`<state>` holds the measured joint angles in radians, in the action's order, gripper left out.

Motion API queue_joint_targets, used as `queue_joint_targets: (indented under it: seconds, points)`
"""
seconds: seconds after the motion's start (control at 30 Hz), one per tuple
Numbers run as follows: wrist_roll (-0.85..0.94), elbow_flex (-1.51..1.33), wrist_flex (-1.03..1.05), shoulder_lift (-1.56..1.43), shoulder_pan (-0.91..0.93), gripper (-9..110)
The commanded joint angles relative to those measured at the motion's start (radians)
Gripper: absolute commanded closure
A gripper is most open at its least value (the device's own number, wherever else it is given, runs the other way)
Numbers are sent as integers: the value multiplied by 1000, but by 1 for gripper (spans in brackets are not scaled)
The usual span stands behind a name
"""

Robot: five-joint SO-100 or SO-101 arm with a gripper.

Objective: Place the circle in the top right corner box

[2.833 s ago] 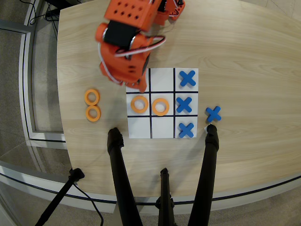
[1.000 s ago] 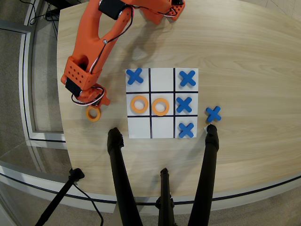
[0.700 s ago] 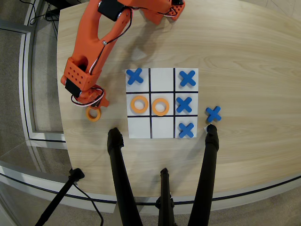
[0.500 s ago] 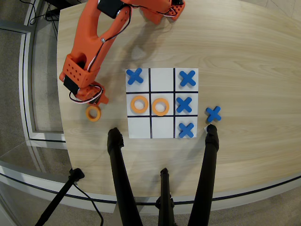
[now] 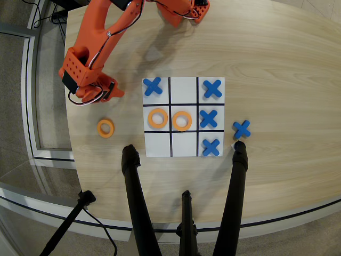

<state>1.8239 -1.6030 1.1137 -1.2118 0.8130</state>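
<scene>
In the overhead view the orange arm reaches down the table's left side. Its gripper (image 5: 108,93) hangs above the wood, left of the board (image 5: 184,146). One orange circle (image 5: 105,128) lies flat on the table below the gripper. The spot above it, where a second loose ring lay, is bare, and that ring is hidden under the gripper head. Two more rings sit in the board's middle-left (image 5: 157,118) and centre (image 5: 181,120) squares. The only empty corner box (image 5: 157,144) is at the board's lower left in this view. The jaws are hidden by the wrist.
Blue X pieces fill the board's upper-left (image 5: 153,86), upper-right (image 5: 212,88), middle-right (image 5: 208,118) and lower-right (image 5: 211,146) squares. Another X (image 5: 241,128) lies on the wood right of the board. Black tripod legs (image 5: 133,192) cross the table's near edge.
The gripper came down over the upper of the two loose rings, then rose and moved up the view. That ring is gone from its spot; the lower ring stayed put.
</scene>
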Motion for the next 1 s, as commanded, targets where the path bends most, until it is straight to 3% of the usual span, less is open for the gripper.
queue_joint_targets:
  seconds: [0.0,0.07,0.37,0.6,0.77,0.97]
  points:
    - [-35,-18,-5,3,6,97]
    - [-51,-31,-15,-5,-2,102]
    - [-114,-169,-12,-258,-104,102]
    - [-216,-193,-15,-565,-344,102]
    - [-259,-359,-106,-733,-563,102]
    - [-367,-471,-295,-676,-741,102]
